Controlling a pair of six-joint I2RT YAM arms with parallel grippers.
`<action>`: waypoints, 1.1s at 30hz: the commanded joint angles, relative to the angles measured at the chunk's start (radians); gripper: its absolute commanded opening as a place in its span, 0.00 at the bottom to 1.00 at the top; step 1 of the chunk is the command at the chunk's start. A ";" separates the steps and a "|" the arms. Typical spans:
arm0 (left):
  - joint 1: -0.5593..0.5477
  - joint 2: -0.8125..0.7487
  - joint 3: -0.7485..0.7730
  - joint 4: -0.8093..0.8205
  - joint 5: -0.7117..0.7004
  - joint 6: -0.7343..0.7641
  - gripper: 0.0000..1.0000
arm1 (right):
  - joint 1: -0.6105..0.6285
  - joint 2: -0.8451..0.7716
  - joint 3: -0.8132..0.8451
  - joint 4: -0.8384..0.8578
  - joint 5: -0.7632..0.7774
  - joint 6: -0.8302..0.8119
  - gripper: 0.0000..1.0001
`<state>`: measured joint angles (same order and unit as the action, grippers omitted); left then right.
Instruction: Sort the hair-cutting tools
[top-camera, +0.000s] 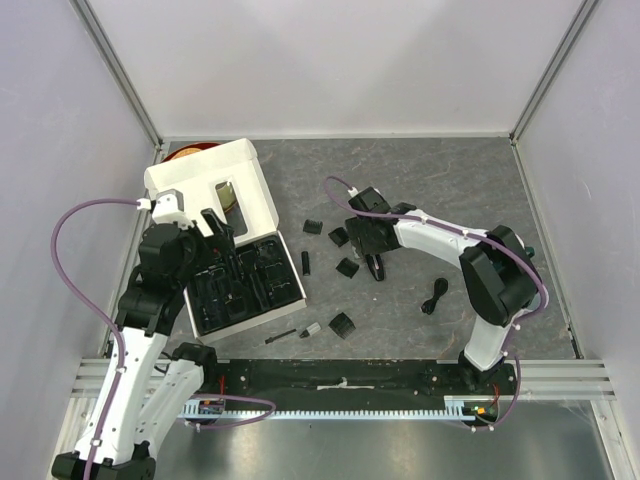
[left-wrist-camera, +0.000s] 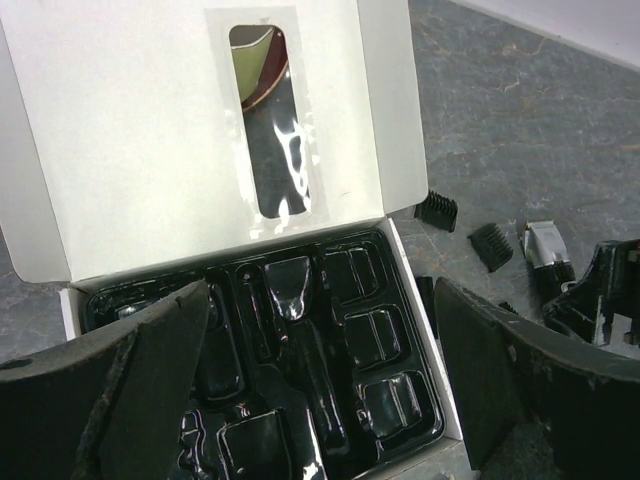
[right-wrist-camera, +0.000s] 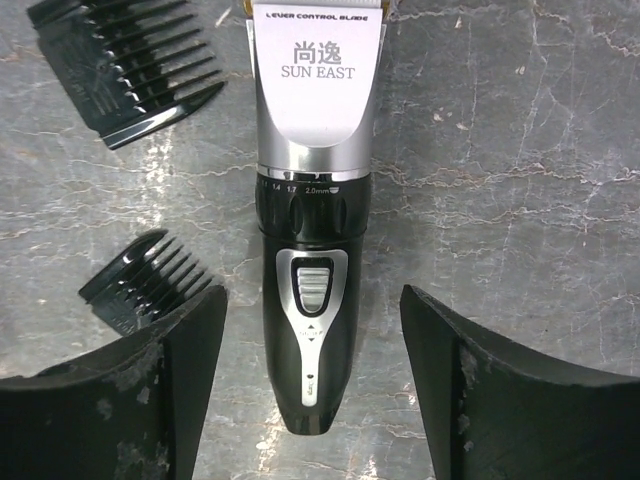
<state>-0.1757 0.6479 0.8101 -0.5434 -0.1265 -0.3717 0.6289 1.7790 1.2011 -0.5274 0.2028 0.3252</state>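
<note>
**Step in hand: pick up the clipper.**

- **Location.** The clipper (right-wrist-camera: 312, 200) lies flat on the grey table (top-camera: 450, 200), right of the white box (top-camera: 215, 185), with comb guards scattered around it.
- **Right gripper.** The right gripper (top-camera: 377, 266) hangs over the clipper, fingers spread and empty. In the wrist view the black body sits centred in the gap and appears to touch neither finger.
- **Grasp.** Lower straight down and close across the black body just below the silver collar, where the sides run nearly parallel. The tapered tail would probably slip.
- **Caution.** One comb guard (right-wrist-camera: 150, 288) lies just beside one finger (right-wrist-camera: 130, 400). You may pinch or push it.
- **Left gripper.** The left gripper (left-wrist-camera: 320, 300) hovers spread and empty above the black tray (left-wrist-camera: 390, 340). Hold it clear of the long central slot, which looks shaped for the clipper.
</note>
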 joint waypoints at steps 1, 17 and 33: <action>0.004 -0.013 0.012 0.071 -0.016 0.047 1.00 | 0.011 0.034 0.052 0.027 0.058 -0.002 0.76; 0.005 -0.031 0.001 0.071 -0.076 0.054 0.99 | 0.015 0.088 0.071 0.037 0.104 -0.015 0.42; 0.007 -0.022 0.003 0.046 -0.102 0.043 0.98 | 0.067 -0.133 0.132 0.009 -0.037 0.047 0.24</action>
<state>-0.1741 0.6178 0.8101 -0.5190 -0.1925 -0.3500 0.6590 1.7756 1.2362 -0.5396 0.2195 0.3267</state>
